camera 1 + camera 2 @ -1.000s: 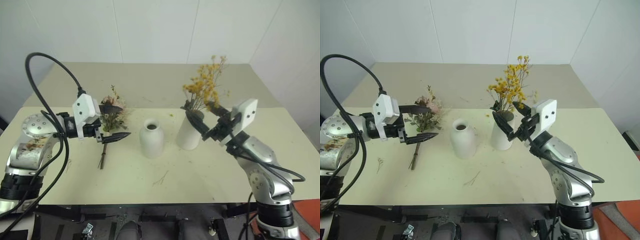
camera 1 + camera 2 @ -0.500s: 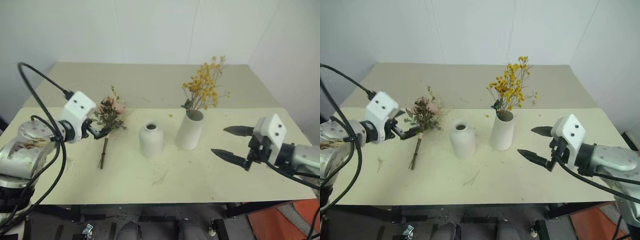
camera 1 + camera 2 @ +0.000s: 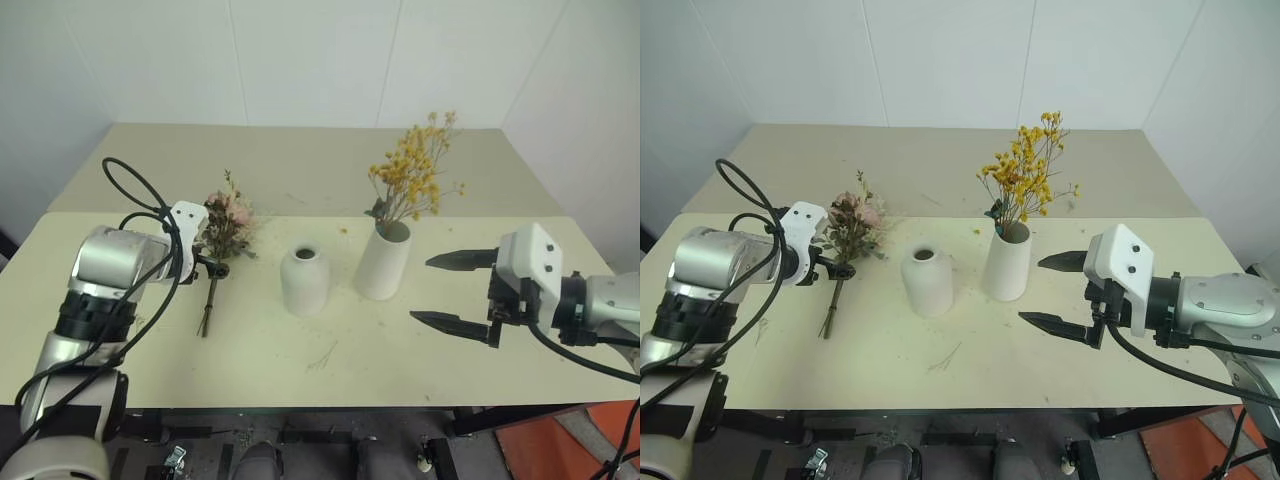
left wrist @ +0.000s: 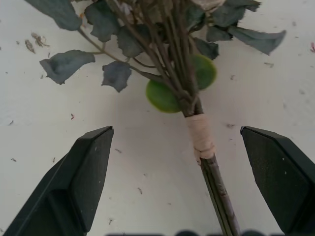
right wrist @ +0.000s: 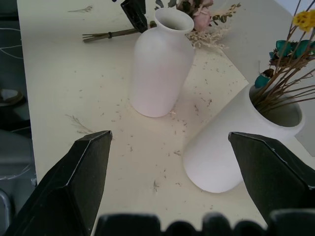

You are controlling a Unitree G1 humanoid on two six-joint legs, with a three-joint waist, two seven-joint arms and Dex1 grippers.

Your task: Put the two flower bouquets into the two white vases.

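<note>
well, no writing anywhere; my left claw [image 4: 183, 164] gapes astride the roses [image 4: 172, 59], right claw [image 3: 455, 292] wide over bare table [image 3: 400, 350].

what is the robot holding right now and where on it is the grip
Nothing is held. The left gripper is open, its fingers either side of the rose bouquet's tied stems, which lie on the table. The right gripper is open and empty.

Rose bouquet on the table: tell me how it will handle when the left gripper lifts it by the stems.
The rose bouquet is taped at its stems, so it likely lifts as one bundle. Its leafy head looks heavier, so it may droop. Crumbs on the table suggest it sheds easily.
</note>
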